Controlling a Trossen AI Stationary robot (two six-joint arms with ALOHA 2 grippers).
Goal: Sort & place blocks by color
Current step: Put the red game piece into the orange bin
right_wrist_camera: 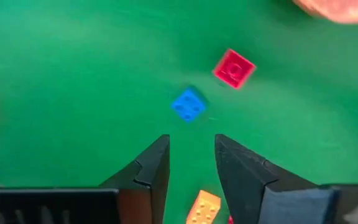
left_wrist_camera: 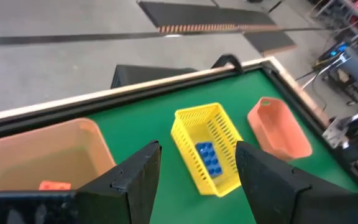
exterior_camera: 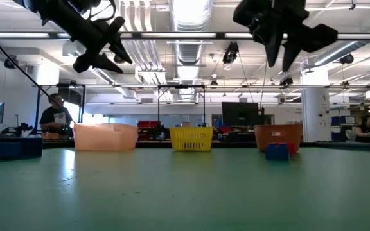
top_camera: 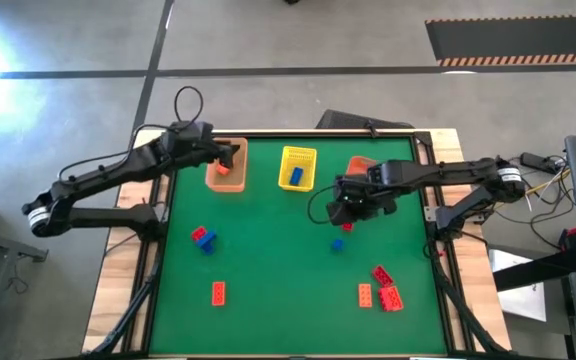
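My left gripper [top_camera: 231, 157] [left_wrist_camera: 196, 148] hangs open above the peach basket [top_camera: 226, 178], which has one orange block [left_wrist_camera: 55, 185] in it. A blue block [left_wrist_camera: 209, 158] lies in the yellow basket [top_camera: 298, 156]. My right gripper [top_camera: 352, 207] [right_wrist_camera: 191, 140] is open and raised over the table, near the red-orange basket [top_camera: 360, 163]. Below and ahead of it lie a blue block [right_wrist_camera: 189, 104] and a red block [right_wrist_camera: 234, 68]. Other blocks rest flat on the mat: a red [top_camera: 200, 234] and blue [top_camera: 209, 244] pair, an orange one [top_camera: 219, 292], and a red and orange cluster [top_camera: 383, 290].
The three baskets stand in a row along the far edge of the green mat [top_camera: 278, 270]. A raised wooden rim [top_camera: 430, 180] borders the table. In the low view both grippers hang well above the surface, and people sit in the room behind.
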